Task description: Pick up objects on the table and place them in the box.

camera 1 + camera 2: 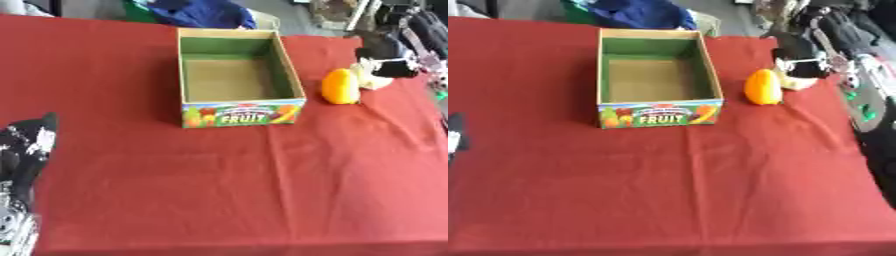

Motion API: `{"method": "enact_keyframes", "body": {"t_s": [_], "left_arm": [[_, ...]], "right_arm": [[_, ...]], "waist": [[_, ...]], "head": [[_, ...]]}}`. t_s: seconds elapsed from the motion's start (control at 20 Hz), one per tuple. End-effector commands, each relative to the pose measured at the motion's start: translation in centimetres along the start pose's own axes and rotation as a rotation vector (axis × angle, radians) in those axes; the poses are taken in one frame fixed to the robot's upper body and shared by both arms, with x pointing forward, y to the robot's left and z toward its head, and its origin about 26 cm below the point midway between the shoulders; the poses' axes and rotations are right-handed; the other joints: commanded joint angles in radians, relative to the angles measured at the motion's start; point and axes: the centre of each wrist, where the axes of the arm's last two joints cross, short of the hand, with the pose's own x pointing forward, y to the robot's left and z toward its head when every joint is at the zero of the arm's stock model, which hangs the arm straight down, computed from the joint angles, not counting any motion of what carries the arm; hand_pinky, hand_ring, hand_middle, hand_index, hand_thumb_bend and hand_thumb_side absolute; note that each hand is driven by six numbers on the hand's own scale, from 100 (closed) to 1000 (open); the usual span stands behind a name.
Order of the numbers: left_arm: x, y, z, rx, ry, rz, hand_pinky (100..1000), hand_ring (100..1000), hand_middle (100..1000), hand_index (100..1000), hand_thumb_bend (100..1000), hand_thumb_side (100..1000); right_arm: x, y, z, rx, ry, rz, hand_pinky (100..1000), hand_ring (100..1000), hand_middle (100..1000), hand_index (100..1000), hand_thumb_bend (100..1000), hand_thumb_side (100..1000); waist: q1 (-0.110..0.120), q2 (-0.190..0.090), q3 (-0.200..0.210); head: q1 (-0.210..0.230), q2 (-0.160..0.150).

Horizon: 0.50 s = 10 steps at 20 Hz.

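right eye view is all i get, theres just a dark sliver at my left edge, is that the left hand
observer: Yes. The left eye view shows much more of the left hand: black with white patches, over the left edge of the red cloth, nearer the camera than the box and well to its left.
operator: anything lying between it and the box
observer: No. In the left eye view only bare cloth lies between them, and the left arm runs down from the hand to the lower left corner.
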Motion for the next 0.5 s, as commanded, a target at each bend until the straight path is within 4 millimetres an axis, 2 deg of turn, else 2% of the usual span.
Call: {"method": "enact_keyframes", "body": {"t_s": [0.05, 0.25, 0.5], "left_arm": [[0.8, -0.2, -0.4, -0.013, -0.026, 0.005, 590, 554, 483, 604, 528, 455], [0.9, -0.5, -0.5, -0.019, -0.031, 0.017, 590, 554, 483, 604, 529, 454], [1.2, -0.9, -0.6, -0.024, -0.038, 0.032, 590, 553, 482, 603, 530, 454]], "right_arm": [[1.3, -1.0, -2.5, -0.009, -0.061, 0.019, 367, 360, 277, 418, 100, 174], [3.3, 0.4, -5.1, 0.052, -0.116, 0.023, 413, 398, 300, 437, 100, 187], [5.0, 2.2, -7.1, 0.122, -0.151, 0.043, 451, 426, 325, 463, 100, 197]], "waist": [[0.007, -0.014, 0.003], [0.014, -0.009, 0.016], [0.022, 0.002, 0.037]], "head": [[-0.005, -0.013], [-0.011, -0.023], [-0.02, -0.039]]}}
